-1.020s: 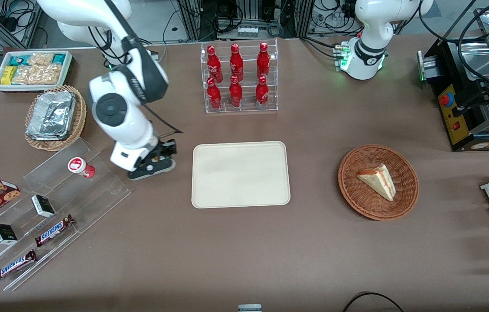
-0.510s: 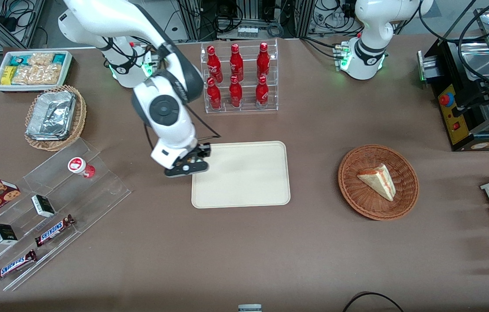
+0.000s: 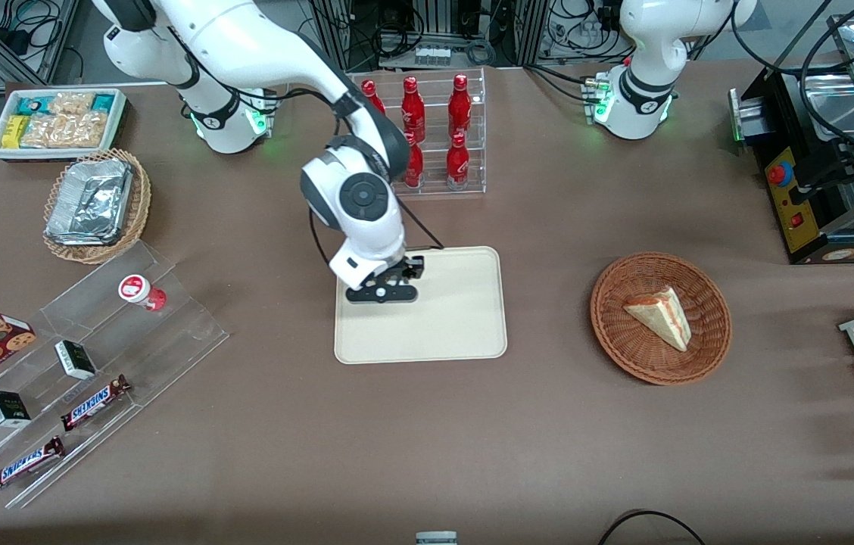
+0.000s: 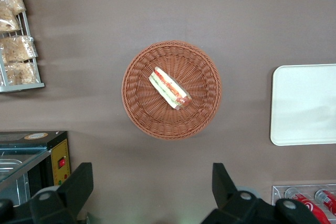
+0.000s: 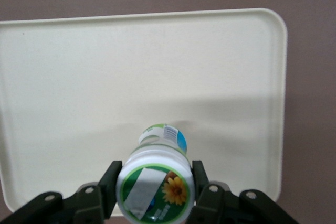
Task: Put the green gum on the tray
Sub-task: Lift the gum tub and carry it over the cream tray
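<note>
We see the gripper (image 5: pixel 155 195) closed on the green gum (image 5: pixel 156 182), carrying it above the tray (image 3: pixel 457 333), over the tray's end toward the working arm. In the wrist view the bottle hangs over bare tray (image 5: pixel 79 77) surface.

claw (image 5: pixel 156 191) above tray (image 3: pixel 465 333), clamped on green gum (image 5: pixel 156 182). tray on worktop (image 3: pixel 427 439), nearer front camera than bottle rack (image 3: pixel 434 163).

Matt cream tray (image 5: pixel 79 77) – glossy plastic green gum (image 5: pixel 155 184) bottle.
</note>
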### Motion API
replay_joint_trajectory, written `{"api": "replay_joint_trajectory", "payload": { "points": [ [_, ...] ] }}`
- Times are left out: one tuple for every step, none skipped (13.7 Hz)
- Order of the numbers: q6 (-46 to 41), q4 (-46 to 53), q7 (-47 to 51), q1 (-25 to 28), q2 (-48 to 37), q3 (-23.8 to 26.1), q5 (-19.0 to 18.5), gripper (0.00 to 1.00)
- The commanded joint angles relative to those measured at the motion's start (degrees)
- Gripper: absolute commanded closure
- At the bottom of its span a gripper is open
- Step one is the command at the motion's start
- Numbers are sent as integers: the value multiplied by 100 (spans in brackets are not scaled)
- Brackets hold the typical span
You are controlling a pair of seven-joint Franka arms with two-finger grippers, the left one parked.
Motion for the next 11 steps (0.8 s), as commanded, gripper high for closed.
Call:
{"api": "replay_joint_trajectory", "payload": {
  "points": [
    [183,518,286,138,510,-53,110,100],
    [210,597,295,147,633,-53,101,100],
    [271,650,295,147,713,-53,101,100],
    [324,651,295,147,748,-53,101,100],
    [359,651,295,147,766,-53,101,100],
    [377,651,295,147,792,-53,101,100],
    [412,651,295,147,819,-53,101,100],
    [456,651,295,147,863,-53,101,100],
    [491,651,278,147,898,-62,92,90],
    [500,651,278,147,950,-62,84,45],
    [543,651,269,138,968,-62,83,4]
  ]
}}
